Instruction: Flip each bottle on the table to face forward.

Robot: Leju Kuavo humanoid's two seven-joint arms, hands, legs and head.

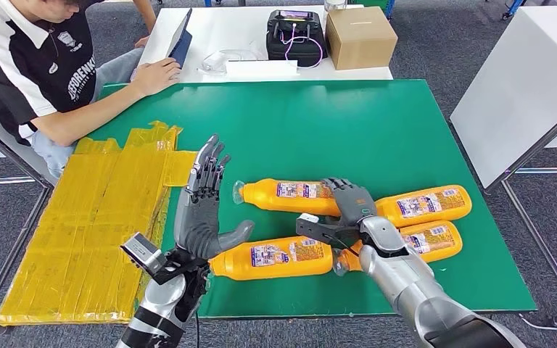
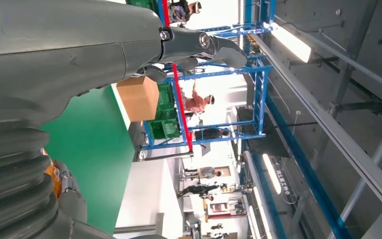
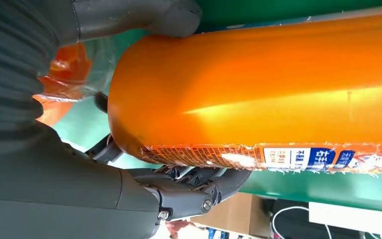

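Several orange bottles lie on their sides on the green table. The far-left bottle points its cap left, and my right hand grips its base end. Close up, that bottle sits between the thumb and the fingers, its label edge facing the fingers. Two more bottles lie to the right of that hand. The front bottle lies label up. My left hand is raised above that bottle's cap end, fingers spread and holding nothing, and it appears again from the wrist.
A yellow taped patch covers the table's left part. A person sits at the far left corner with a hand on the edge. Behind stands a white table with a black device and a cardboard box. Another white table stands at the right.
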